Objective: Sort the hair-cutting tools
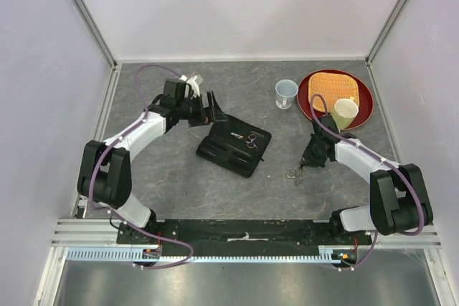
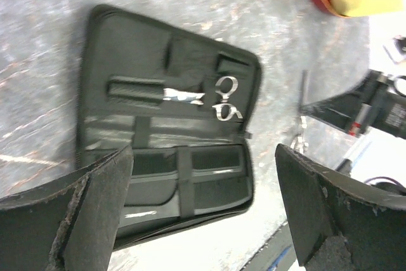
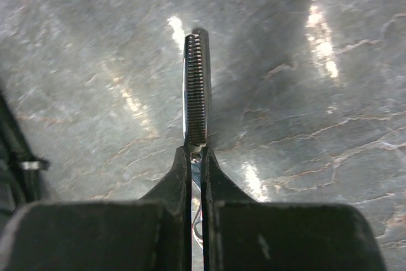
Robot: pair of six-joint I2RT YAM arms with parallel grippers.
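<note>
One scissors [image 3: 195,87] pair pinched in right gripper [image 3: 196,155]; left gripper [image 2: 203,157] agape.

The tabletop [image 1: 179,191] is a grey, marbled slab with pale veins. Near its middle an open black case [image 1: 222,157] lies flat on it. Towards the far right stands a small clear cup [image 1: 286,93], and just beside that sits a round red tray [image 1: 366,105]. Right of the case, a pair of scissors [image 1: 295,173] is low over the surface; whether it touches I cannot tell.
</note>
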